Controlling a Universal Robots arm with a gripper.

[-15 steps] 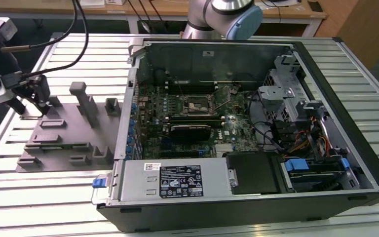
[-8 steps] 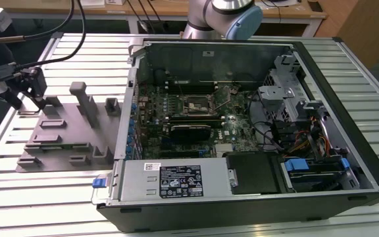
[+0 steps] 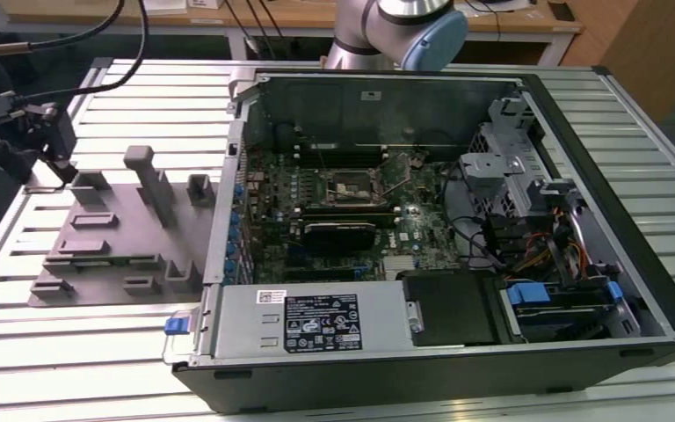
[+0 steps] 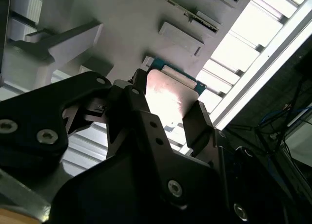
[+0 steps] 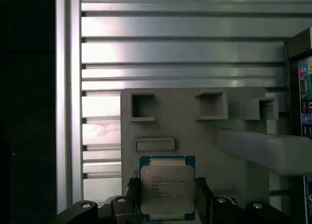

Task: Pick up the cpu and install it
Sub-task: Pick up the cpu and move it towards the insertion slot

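Pincer [image 5: 167, 198] closed on small flat square silver-topped cpu [image 5: 167, 182], fingers [image 4: 197, 119] against two opposite edges, over grey plastic fixture [image 5: 195, 136] on ribbed aluminium worktop [image 5: 170, 53].

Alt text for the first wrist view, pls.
A cpu, silver top up, is clamped between the two dark fingers of the gripper. Beneath it is a grey slotted fixture on a ribbed metal table, with the edge of a computer case alongside.
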